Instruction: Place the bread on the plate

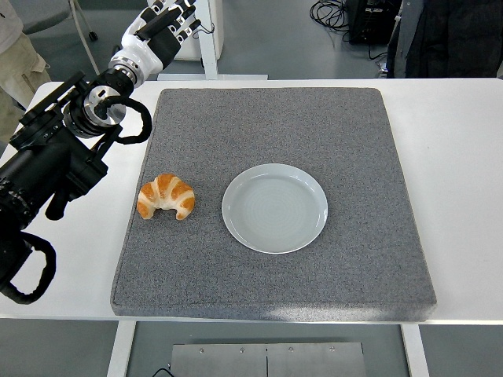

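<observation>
A golden croissant (166,196) lies on the left part of the grey mat (314,118). Just to its right sits a round pale plate (274,207) with nothing on it, a small gap between the two. My left hand (161,23) is far up at the picture's top left, beyond the table's back edge, fingers spread and holding nothing. Its black arm runs down along the left edge. The right arm does not show.
The grey mat covers most of the white table (464,157). A white post (206,39) stands behind the table near my left hand. A person in dark clothes (448,35) is at the top right, another person's sleeve (16,55) at the top left.
</observation>
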